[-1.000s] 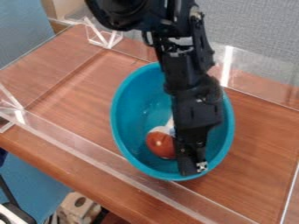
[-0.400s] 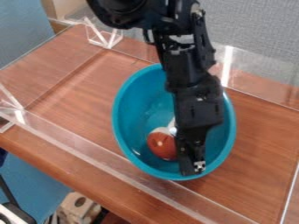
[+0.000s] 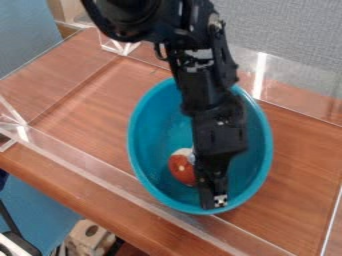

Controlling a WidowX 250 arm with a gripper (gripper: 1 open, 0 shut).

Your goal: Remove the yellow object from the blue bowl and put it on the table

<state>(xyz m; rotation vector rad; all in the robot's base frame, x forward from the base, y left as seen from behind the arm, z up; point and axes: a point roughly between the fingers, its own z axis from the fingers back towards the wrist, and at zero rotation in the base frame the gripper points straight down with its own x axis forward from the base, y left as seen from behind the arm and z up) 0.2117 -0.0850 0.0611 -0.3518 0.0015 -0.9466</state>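
Arm reaching steeply down into the bowl, claw closed.

Camera view: the blue bowl (image 3: 154,150) sits on the table (image 3: 80,100) near its front edge, close to the low clear wall (image 3: 80,165). The black arm (image 3: 201,90) comes down from the back edge into the bowl, and its gripper (image 3: 214,192) is pinched shut low against the bowl's near wall. A red-brown and white mushroom-like toy (image 3: 181,166) lies just beside it. The yellow object cannot be made out; the arm hides much of the bowl's inside.
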